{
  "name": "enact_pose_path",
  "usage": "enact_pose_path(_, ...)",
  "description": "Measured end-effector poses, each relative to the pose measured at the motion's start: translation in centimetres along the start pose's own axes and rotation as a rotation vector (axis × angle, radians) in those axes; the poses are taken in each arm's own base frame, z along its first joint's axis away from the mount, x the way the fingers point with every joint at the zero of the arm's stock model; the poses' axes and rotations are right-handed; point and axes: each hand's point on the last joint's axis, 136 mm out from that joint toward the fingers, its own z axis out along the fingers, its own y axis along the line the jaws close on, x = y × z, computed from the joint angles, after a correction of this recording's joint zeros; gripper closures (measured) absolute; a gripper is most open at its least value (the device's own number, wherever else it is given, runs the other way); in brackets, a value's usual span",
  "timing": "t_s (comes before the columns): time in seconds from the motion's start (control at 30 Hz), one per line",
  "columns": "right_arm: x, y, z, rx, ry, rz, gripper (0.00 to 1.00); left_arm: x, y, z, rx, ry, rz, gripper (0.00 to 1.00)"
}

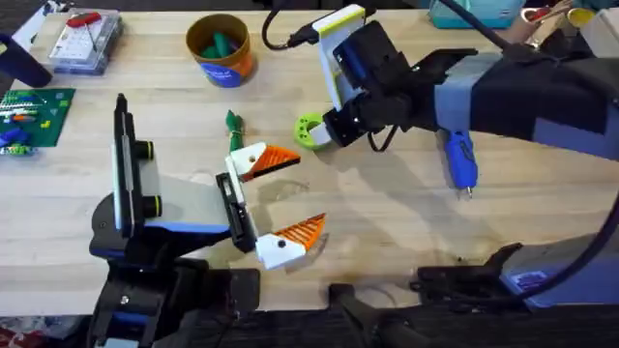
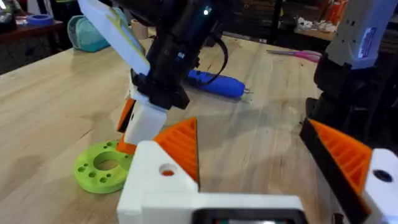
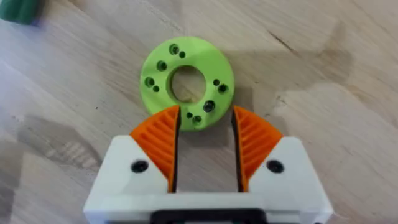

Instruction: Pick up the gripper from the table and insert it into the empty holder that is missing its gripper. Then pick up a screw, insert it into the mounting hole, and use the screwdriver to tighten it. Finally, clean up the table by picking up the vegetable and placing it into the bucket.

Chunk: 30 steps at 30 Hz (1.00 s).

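The holder (image 1: 184,198), a white and black hand at the lower left, is my left gripper (image 1: 302,193). Two white fingers (image 2: 155,180) with orange pads stand wide apart on its black rail, so it is open and holds nothing. My right gripper (image 1: 324,133) hovers low over a green ring (image 3: 186,81), open, with the ring's near edge between its pad tips (image 3: 158,134). The blue screwdriver (image 1: 459,162) lies on the table (image 1: 387,222) to its right. A green vegetable (image 1: 232,124) lies left of the ring. The bucket (image 1: 221,48) at the back holds green pieces. No screw can be made out.
A clear parts box (image 1: 82,41) with a red-handled tool sits at the back left. A green board (image 1: 34,116) lies at the left edge. A black cable (image 1: 290,39) runs behind the right wrist. Bare wood lies between the screwdriver and the front edge.
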Motion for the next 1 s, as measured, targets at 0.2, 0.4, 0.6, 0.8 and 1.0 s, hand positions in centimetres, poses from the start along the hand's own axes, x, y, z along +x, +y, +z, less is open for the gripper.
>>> enact_pose_path(0.2, 0.8, 0.1, 1.4, -0.005, 0.038, -0.001, 0.53, 0.0, 0.0, 0.0, 0.0, 0.0, 0.0, 0.012)
enact_pose_path(0.4, 0.6, 0.2, 1.4, -0.008, 0.031, -0.003, 0.53, 0.0, 0.0, 0.0, 0.0, 0.0, 0.0, 0.012)
enact_pose_path(0.6, 0.6, 0.3, 1.4, -0.008, 0.032, -0.005, 0.535, 0.0, 0.0, 0.0, 0.0, 0.0, 0.0, 0.012)
enact_pose_path(0.8, 0.4, 0.3, 1.4, -0.007, 0.025, -0.016, 0.656, 0.0, 0.0, 0.0, 0.0, 0.0, 0.0, 0.012)
enact_pose_path(1.0, -0.1, 0.3, 1.4, -0.007, 0.005, -0.02, 0.725, 0.0, 0.0, 0.0, 0.0, 0.0, 0.0, 0.012)
